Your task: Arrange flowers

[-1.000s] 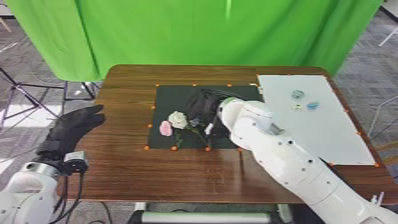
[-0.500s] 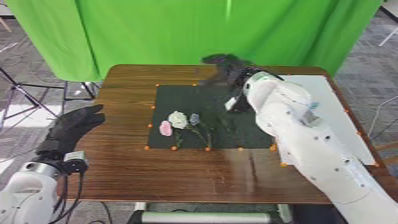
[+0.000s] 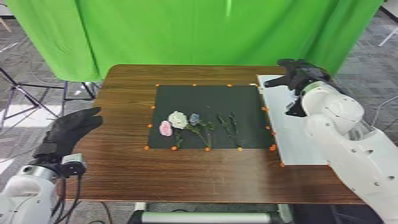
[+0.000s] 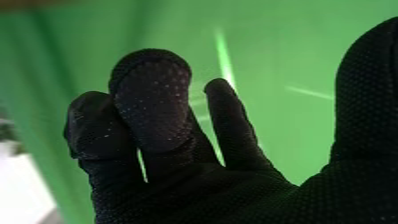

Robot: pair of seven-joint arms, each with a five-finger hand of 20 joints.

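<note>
In the head view my right hand (image 3: 304, 75) is over the far part of the white board at the right, open and holding nothing. The right wrist view shows the same hand (image 4: 191, 185) with its fingers apart. My left hand (image 3: 69, 131) rests open beyond the table's left edge. On the dark mat lie a pink flower (image 3: 165, 128), a white flower (image 3: 178, 120) and a small blue flower (image 3: 195, 119), stems toward the near side. To their right lie green stems (image 3: 228, 125) without visible blooms. My right hand and arm hide part of the board.
The dark mat (image 3: 211, 95) has orange markers along its edges. The white board (image 3: 302, 145) lies right of it on the brown table (image 3: 120, 165). A green curtain (image 3: 204, 35) hangs behind the table.
My right hand has moved right from above the flowers, across the mat's far side, to the white board. The stems it covered on the mat are now in view. My left hand has hardly moved.
</note>
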